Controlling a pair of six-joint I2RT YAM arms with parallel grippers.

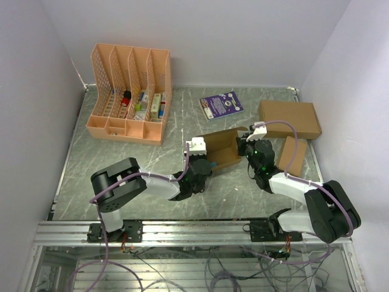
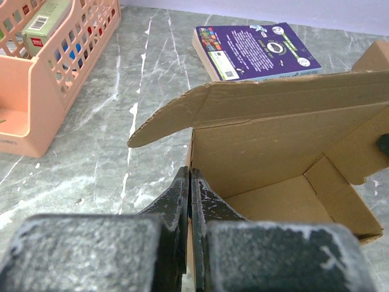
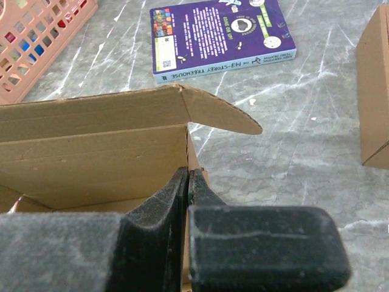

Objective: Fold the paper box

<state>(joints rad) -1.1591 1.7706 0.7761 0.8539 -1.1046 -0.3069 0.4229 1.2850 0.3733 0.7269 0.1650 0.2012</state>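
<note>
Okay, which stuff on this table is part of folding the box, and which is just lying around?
Part of the job: paper box, half folded; left tool and right tool, each pinching a side wall.
Lying about: pink file organizer, purple book, large cardboard box, small brown carton.

Top view: fixed high behind arm bases, looking down over whole worktop (image 1: 158,155). Wrist views: low, close, looking out past own jaws from opposite ends of box (image 2: 273,146). Shared by all: box, purple book (image 3: 222,36).
</note>
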